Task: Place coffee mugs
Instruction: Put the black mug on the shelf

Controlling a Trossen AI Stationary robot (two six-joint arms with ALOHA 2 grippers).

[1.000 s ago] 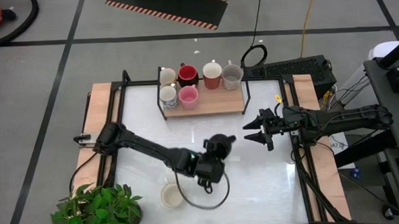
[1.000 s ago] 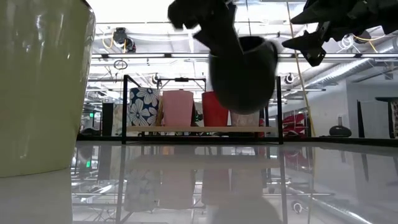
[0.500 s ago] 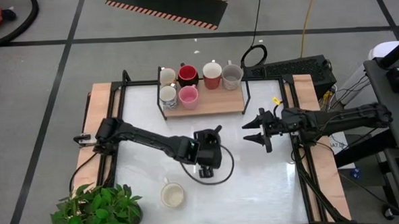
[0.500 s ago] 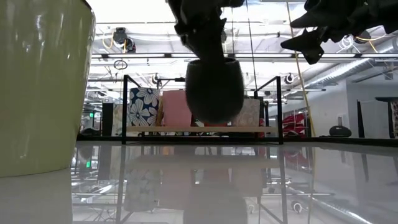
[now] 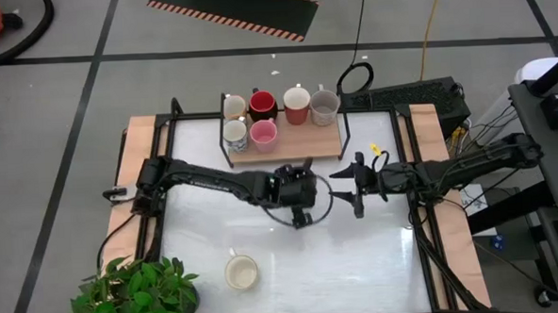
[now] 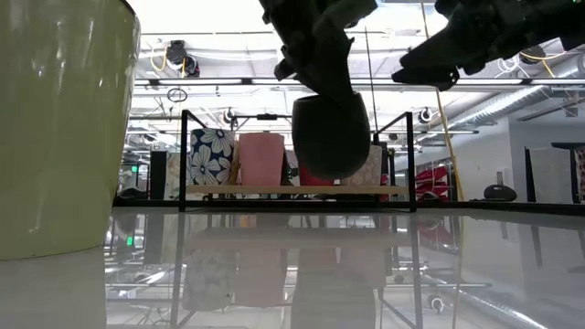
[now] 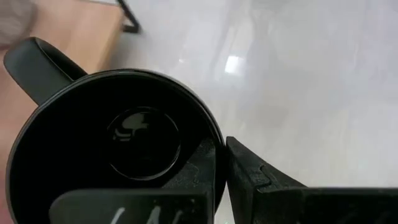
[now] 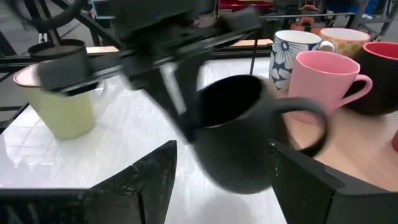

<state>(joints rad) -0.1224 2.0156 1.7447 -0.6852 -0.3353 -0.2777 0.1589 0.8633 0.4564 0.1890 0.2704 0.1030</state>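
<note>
High view first: our left gripper is out over the middle of the white table, just in front of the wooden rack, and it's clamped on the black mug. From table height we can see that mug hanging clear of the surface, upright or close to it, with the fingers pinching its rim from above. Left wrist cam looks straight down into the black mug, one finger inside the rim and one outside, handle sticking off to one side.

Our right gripper is just beside the mug, fingers spread wide and holding nothing. On its own wrist cam the mug sits right between the two open fingers, handle pointing toward the rack side.

On the rack we've got a cream mug, the red-and-black one, a reddish one and a grey one along the back, then a flower-patterned mug and the pink mug in front. One more cream mug is sitting alone on the table near the front edge, next to the green plant.
</note>
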